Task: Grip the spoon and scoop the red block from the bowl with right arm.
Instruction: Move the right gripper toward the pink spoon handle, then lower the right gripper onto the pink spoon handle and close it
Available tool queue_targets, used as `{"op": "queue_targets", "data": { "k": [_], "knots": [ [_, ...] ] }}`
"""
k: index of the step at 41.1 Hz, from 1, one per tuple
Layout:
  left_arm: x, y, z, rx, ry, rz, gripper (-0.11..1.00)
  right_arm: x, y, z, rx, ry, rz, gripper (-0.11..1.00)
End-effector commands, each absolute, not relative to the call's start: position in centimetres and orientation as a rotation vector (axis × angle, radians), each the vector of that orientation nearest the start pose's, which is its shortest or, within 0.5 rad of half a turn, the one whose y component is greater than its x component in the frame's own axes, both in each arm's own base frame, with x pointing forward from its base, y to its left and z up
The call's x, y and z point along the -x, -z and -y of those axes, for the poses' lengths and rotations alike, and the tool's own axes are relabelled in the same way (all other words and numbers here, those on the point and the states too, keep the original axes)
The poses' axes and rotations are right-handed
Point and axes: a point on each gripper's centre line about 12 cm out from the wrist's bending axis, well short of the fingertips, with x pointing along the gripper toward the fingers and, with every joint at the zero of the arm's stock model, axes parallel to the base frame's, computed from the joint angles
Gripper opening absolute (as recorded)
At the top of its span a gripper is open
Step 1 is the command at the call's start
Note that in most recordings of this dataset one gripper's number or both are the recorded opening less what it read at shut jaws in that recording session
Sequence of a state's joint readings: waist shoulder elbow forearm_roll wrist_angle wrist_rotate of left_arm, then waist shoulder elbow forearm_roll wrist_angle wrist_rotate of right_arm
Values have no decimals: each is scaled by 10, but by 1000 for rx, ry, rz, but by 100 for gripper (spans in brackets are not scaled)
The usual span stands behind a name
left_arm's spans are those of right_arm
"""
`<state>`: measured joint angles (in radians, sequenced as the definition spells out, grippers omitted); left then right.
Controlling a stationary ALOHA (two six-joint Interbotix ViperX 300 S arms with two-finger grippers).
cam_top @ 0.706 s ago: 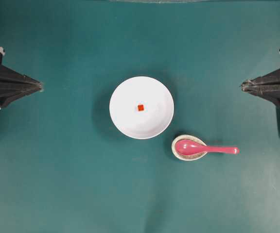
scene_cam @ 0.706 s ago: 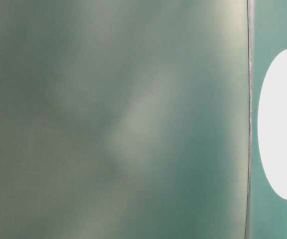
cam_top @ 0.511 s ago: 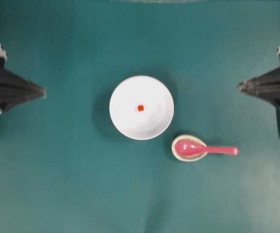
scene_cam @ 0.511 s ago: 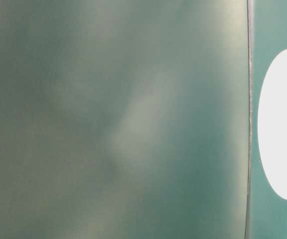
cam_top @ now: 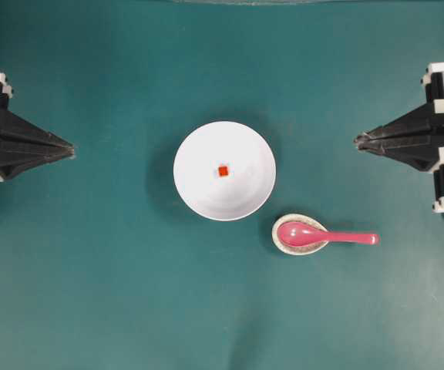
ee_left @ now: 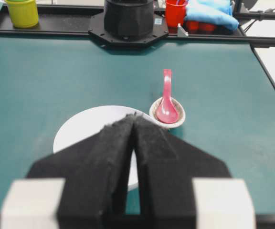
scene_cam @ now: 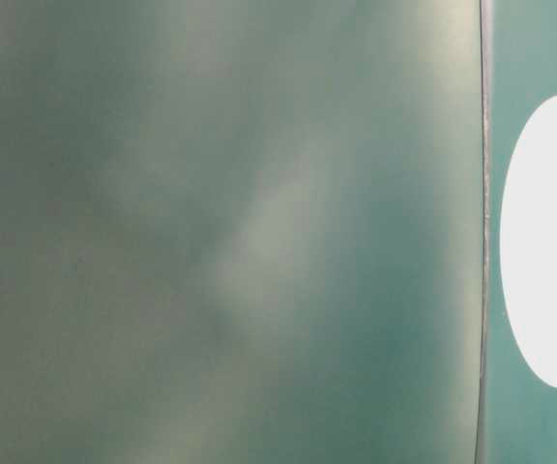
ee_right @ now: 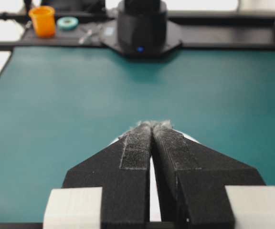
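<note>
The right gripper (cam_top: 358, 141) is seen with jaws clenched on nothing, pointing across the green worktop (cam_top: 114, 293); the left gripper (cam_top: 71, 146) is likewise pressed together and empty; the spoon (cam_top: 322, 235) lies below the right jaws' tips, its scoop in a speckled rest (cam_top: 282, 245); the bowl (cam_top: 237, 200) sits between both jaws, well apart from each, with the red block (cam_top: 223, 171) at its centre.
</note>
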<state>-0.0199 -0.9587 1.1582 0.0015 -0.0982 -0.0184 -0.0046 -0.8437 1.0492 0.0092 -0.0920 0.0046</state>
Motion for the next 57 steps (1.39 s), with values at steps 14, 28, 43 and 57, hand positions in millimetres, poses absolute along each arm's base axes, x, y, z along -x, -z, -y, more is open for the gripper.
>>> {"op": "queue_targets", "data": {
  "k": [14,28,43,57],
  "knots": [
    [-203,-288,5,19,23,-77,1,-229,-306,1,-31,6,-97,10],
    [-203,-288,5,19,23,-77,1,-228,-302,1,-86,12,-129,40],
    [-203,-286,5,20,24,-95,1,-235,-267,-1,-214,25,-291,61],
    [-203,-285,5,20,22,-98,1,-244,-204,-26,-321,-8,-367,60]
  ]
}}
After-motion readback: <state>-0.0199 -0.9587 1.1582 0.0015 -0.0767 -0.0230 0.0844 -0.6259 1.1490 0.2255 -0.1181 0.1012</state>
